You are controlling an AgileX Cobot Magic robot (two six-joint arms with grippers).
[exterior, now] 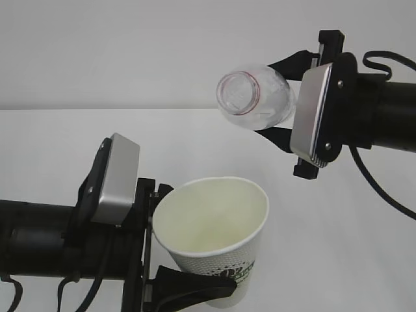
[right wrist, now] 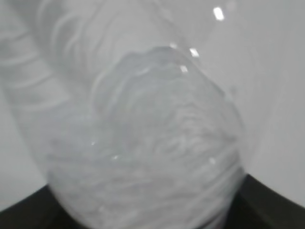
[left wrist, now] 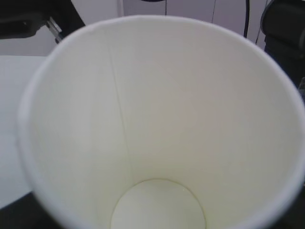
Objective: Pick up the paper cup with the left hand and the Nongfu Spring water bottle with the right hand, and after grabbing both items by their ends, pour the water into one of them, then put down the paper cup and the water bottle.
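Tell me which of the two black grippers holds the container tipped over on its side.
The right hand: its bottle lies tipped, open mouth facing the camera. The left hand holds the paper cup roughly upright, mouth up.

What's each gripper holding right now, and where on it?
The left hand clamps the paper cup near its base. The right hand grips the Nongfu Spring water bottle around its body, away from the neck.
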